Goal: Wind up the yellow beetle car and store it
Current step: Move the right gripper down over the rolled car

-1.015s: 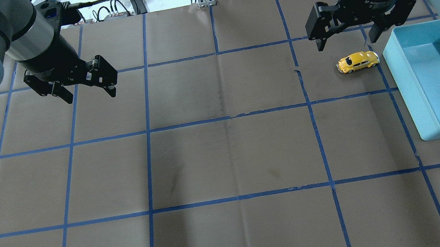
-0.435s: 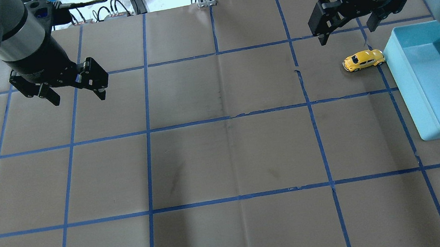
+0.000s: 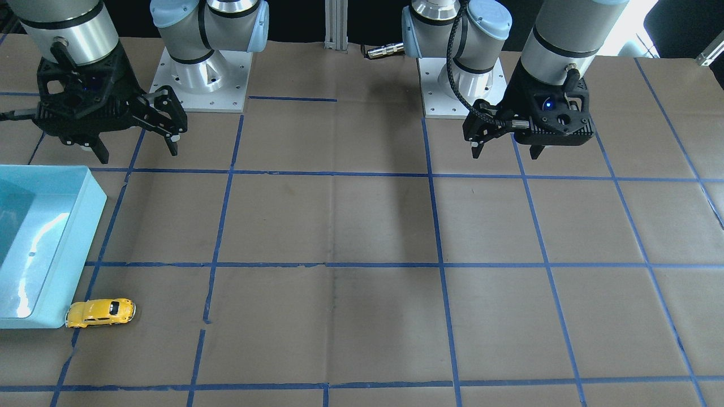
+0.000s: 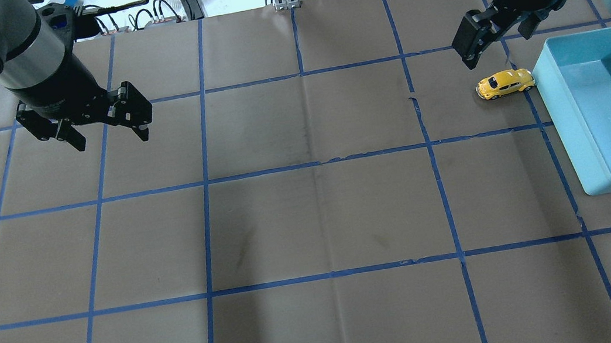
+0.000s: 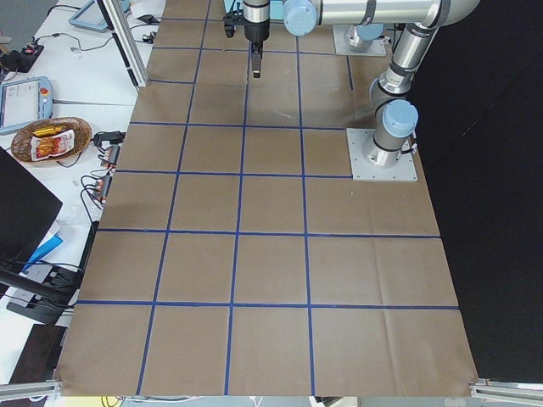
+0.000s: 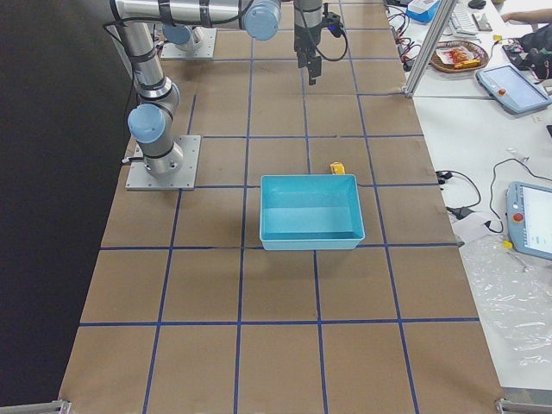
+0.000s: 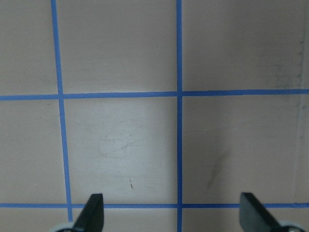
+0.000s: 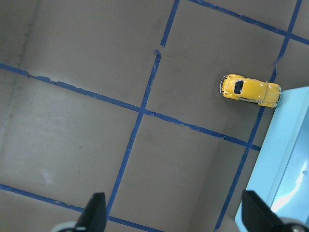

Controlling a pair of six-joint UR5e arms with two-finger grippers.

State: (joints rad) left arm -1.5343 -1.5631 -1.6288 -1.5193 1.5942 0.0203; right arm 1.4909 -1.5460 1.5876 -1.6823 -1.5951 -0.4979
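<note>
Yellow beetle car (image 4: 505, 84): stands on its wheels on the table (image 4: 324, 222), in the far right part as seen from the robot's side. One end touches the left wall of the blue tray (image 4: 563, 108), by its far corner. It sits a little further right than a second ago and has not moved since the last moment.
Right gripper (image 4: 497, 47): jaws spread wide, holding nothing. It hangs on the car's near side, clear of it, and has turned and drawn back toward the far right.
Left gripper (image 4: 112, 139): jaws spread, empty. It hangs far left over bare table, slightly left of its earlier place.
</note>
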